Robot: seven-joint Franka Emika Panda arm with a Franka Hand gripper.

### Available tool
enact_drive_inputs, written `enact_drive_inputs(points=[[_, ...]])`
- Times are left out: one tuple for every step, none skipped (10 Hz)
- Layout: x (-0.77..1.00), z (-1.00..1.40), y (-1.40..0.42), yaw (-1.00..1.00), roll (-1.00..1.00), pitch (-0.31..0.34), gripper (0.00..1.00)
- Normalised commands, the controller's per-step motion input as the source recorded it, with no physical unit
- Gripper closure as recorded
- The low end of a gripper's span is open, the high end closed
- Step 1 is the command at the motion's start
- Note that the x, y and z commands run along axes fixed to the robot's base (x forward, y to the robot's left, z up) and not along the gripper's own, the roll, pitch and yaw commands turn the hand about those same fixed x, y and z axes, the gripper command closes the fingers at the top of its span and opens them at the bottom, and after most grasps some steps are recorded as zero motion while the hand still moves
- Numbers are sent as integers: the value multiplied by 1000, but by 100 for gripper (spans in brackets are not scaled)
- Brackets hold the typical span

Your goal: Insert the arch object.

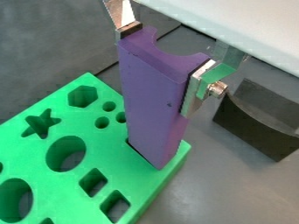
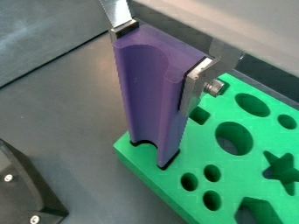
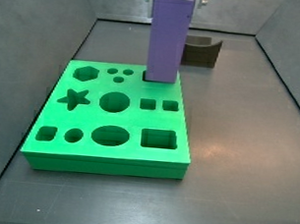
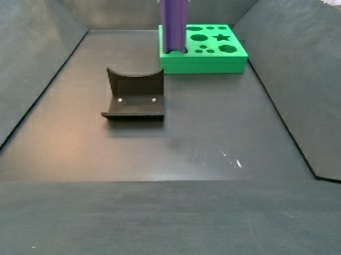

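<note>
The end effector [image 1: 163, 59] is clamped on the upper part of the arch object [image 1: 155, 96]: in both wrist views a flat silver finger [image 2: 201, 80] presses one side of the purple column and the second finger [image 2: 118, 17] bears on the opposite side, so the jaws are closed on the piece and not on air. The piece hangs straight down from the end effector, its long axis upright and in line with the approach. That is the relation the next move depends on, because the push into the board should run along that same axis.

Taking the green board [image 3: 109, 160] as the landmark, the foot of the column meets it at a corner, next to the small round holes [image 1: 107, 115] and beside the square hole [image 3: 151, 104]. In a wrist view the curved groove along one face of the arch object [image 2: 146, 96] runs down to the board's edge. I cannot tell from these views whether the foot already sits in its slot or only rests on the top surface.

Further out, the board's star hole [image 1: 38, 122] and large oval hole [image 3: 109, 135] lie well away from the piece. The dark fixture [image 4: 134, 95] stands on the bench [image 4: 173, 149], well apart from the board.
</note>
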Motion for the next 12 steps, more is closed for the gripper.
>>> enact_drive_inputs(points=[[0, -449, 89, 186, 23, -79, 100], [-197, -431, 46, 240, 66, -146, 100], [-234, -303, 0, 234, 0, -131, 100], [-149, -209, -34, 157, 0, -94, 100], [0, -166, -77, 71, -41, -60, 100], [106, -211, -57, -31, -51, -3, 100], [154, -334, -86, -126, -63, -19, 100], [103, -403, -80, -140, -81, -46, 100], [49, -409, -63, -123, -59, -64, 100], [31, -349, 0, -146, -20, -51, 100], [40, -271, 0, -171, 0, -3, 100], [0, -254, 0, -86, 9, -11, 100]])
